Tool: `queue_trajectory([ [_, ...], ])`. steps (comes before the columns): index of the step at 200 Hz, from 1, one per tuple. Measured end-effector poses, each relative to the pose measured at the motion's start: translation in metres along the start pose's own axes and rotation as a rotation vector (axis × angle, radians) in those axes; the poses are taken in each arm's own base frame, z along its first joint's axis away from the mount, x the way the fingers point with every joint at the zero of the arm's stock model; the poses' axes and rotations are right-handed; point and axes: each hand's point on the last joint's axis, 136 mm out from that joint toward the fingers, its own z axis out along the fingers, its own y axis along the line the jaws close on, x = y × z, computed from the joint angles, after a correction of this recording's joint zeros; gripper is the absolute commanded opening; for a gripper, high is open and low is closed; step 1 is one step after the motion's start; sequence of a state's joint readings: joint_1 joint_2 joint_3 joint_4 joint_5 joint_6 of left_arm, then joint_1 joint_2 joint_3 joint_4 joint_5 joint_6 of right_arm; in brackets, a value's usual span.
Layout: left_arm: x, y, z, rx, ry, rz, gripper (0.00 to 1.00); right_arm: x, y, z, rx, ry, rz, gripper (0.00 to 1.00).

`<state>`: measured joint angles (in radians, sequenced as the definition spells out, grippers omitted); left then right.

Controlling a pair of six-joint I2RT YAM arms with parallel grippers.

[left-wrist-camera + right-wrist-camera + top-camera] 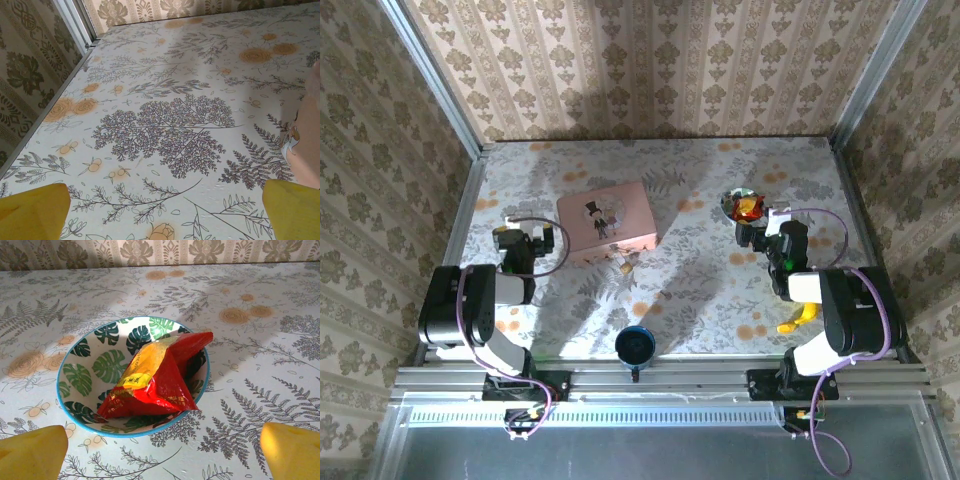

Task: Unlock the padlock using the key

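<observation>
The padlock (625, 262) is a tiny brass-brown speck on the tablecloth, just in front of the pink box's near right corner. I cannot make out the key at this size. My left gripper (526, 238) hovers left of the pink box, open, its yellow fingertips (32, 210) far apart over bare cloth and nothing between them (165, 215). My right gripper (766, 226) sits at the right side, open over the near edge of a bowl (80, 405), its fingertips (292, 450) wide apart and holding nothing (162, 455).
The pink box (606, 222) with a top-hat figure lies mid-table, its side visible (306, 145) at the left wrist view's right edge. The leaf-patterned bowl (733, 200) holds a red and yellow packet (155, 375). A dark blue cup (635, 347) stands at the front edge. A yellow banana toy (801, 317) lies beside the right arm.
</observation>
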<state>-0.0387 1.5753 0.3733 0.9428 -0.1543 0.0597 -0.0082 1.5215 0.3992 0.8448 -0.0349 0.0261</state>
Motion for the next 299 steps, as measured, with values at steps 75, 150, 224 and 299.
queue_trajectory([
  [75, 0.0, 0.0, 0.0, 0.0, 0.0, 0.0, 1.0, 0.0, 0.0, 0.0, 0.001, 0.0, 0.0, 1.0],
  [150, 0.0, 0.0, 0.0, 0.001, 0.0, 0.0, 1.0, 0.0, 0.0, 0.0, 0.001, 0.0, 0.0, 1.0],
  [224, 0.0, -0.002, 0.0, 0.014, -0.001, 0.0, 1.0, 0.0, 0.0, 0.0, 0.001, 0.0, 0.0, 1.0],
  [299, -0.034, 0.012, -0.019, -0.032, -0.08, -0.037, 1.0, 0.003, -0.003, 0.003, 0.02, 0.038, 0.006, 1.0],
])
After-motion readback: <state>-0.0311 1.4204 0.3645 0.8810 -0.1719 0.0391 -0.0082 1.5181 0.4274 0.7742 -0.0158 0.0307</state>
